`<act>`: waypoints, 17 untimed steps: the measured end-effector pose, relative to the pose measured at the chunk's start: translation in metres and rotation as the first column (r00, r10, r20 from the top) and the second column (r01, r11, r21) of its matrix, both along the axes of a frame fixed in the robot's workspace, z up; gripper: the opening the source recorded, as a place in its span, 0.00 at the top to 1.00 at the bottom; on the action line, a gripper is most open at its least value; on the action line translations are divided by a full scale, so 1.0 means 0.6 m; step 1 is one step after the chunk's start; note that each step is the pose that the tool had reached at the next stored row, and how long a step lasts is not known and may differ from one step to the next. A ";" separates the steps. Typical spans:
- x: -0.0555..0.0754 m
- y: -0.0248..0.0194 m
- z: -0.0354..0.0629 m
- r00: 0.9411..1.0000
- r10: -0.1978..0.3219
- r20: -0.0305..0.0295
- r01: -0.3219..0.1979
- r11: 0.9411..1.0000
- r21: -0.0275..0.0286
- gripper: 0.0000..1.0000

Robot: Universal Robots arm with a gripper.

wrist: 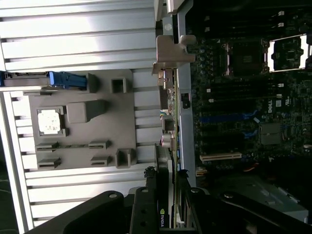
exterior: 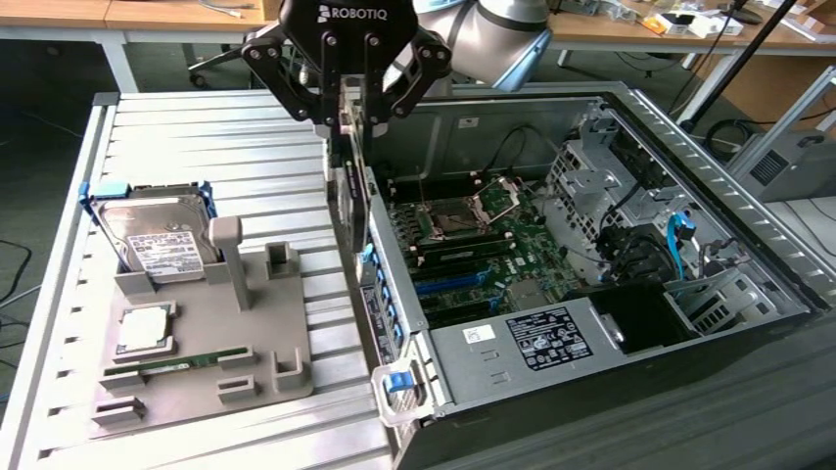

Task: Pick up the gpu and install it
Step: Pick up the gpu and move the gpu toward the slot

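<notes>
My gripper (exterior: 348, 125) hangs over the near wall of the open computer case (exterior: 765, 230), shut on the gpu (exterior: 350, 201). The dark thin card hangs edge-down from the fingers, just above the case's wall and beside the motherboard (exterior: 490, 245). In the wrist view the gpu (wrist: 169, 122) runs edge-on away from my gripper (wrist: 168, 204), with its silver-grey bracket (wrist: 171, 51) at the far end. It lines up along the case wall, next to the motherboard (wrist: 243, 97) with its blue and tan expansion slots (wrist: 220, 157).
A grey fixture tray (exterior: 281, 323) lies on the slatted metal table (exterior: 196, 137) at the exterior view's left. It carries a hard drive (exterior: 157, 240), a CPU (exterior: 144, 328) and a green memory stick (exterior: 190, 362). Drive cages and cables crowd the case's far side (exterior: 640, 225).
</notes>
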State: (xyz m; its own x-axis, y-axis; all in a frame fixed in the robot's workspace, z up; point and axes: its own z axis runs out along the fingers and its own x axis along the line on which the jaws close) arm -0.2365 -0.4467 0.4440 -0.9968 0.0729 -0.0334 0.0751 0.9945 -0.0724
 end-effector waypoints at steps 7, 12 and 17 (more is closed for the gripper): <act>0.006 0.0000 0.000 1.000 0.000 0.000 0.000 1.000 0.000 0.73; 0.009 0.0000 0.000 1.000 0.000 0.000 0.000 1.000 0.000 0.73; 0.013 0.0000 0.000 1.000 0.000 0.000 0.000 1.000 0.000 0.73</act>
State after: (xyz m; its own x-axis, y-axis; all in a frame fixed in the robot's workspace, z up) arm -0.2289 -0.4467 0.4440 -0.9968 0.0728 -0.0334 0.0751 0.9946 -0.0723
